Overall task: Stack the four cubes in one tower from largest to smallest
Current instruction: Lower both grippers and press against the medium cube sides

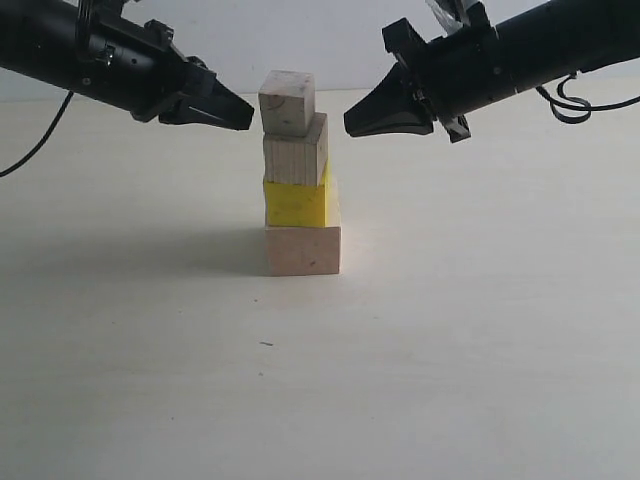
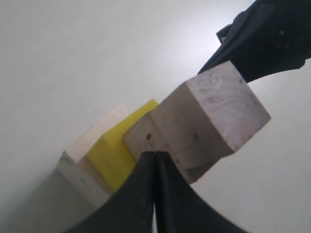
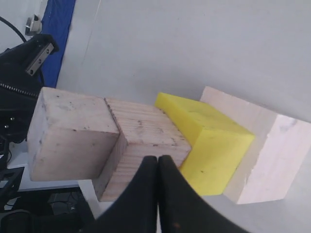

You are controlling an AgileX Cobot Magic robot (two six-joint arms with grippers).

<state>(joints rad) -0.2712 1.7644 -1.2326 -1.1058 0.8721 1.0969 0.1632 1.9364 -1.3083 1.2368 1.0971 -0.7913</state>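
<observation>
My left gripper and right gripper are both pinched fully closed and hold nothing. Their tips sit level with the small cube, one on each side and clear of it. It tops the tower on the table: big cube, yellow cube, medium cube. Only the exterior view shows those side gaps. My wrist views show the cubes slightly offset, and the right one catches a blue strip.
</observation>
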